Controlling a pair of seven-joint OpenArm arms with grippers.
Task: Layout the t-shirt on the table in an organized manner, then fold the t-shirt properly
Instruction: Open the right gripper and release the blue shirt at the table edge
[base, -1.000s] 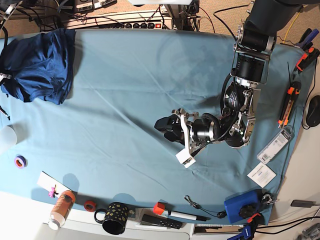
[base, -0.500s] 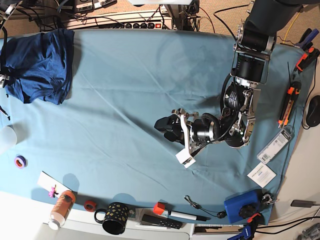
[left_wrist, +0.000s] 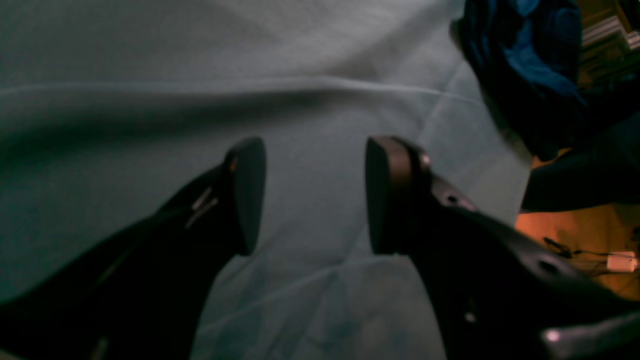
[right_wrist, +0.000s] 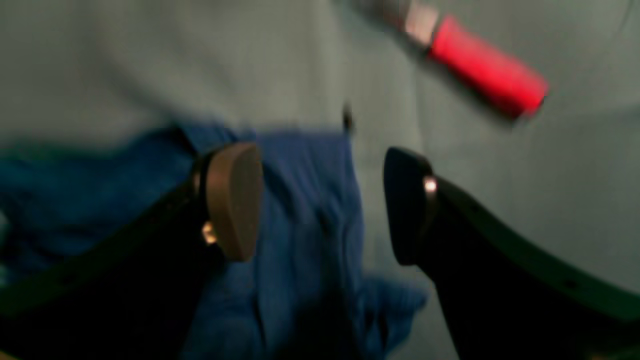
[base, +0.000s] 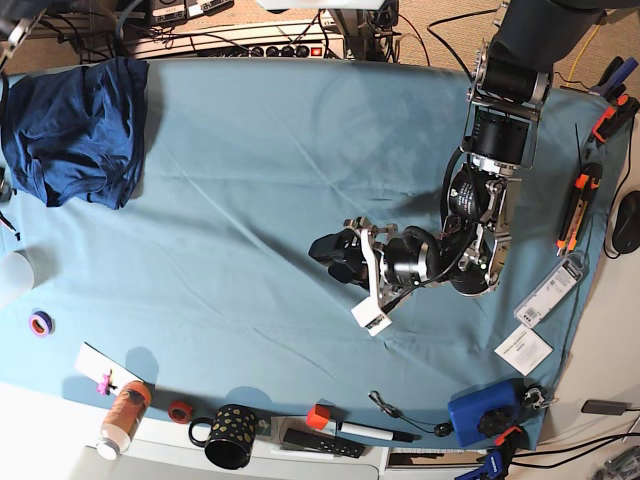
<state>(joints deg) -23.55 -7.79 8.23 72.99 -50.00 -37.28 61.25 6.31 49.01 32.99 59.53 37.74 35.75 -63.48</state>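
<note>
The dark navy t-shirt (base: 75, 125) lies bunched in a heap at the far left corner of the table (base: 260, 160). In the right wrist view my right gripper (right_wrist: 320, 205) hangs open just above the t-shirt (right_wrist: 300, 260), its fingers (right_wrist: 232, 200) apart with blue fabric below them and nothing held. My left gripper (base: 335, 255) is held well above the middle of the teal cloth, far from the shirt. The left wrist view shows my left gripper (left_wrist: 315, 197) open and empty, with the t-shirt (left_wrist: 525, 65) in the distance at upper right.
A blurred red cylinder (right_wrist: 485, 60) lies on the cloth beyond the shirt. Along the near edge stand a bottle (base: 122, 418), a black mug (base: 230, 435), tape rolls (base: 40, 323) and a blue box (base: 485, 412). Orange-handled tools (base: 578, 210) lie at the right edge.
My right gripper has opened and let go of the t-shirt, then drawn back from its left edge. The shirt settled slightly. The left arm has not moved.
</note>
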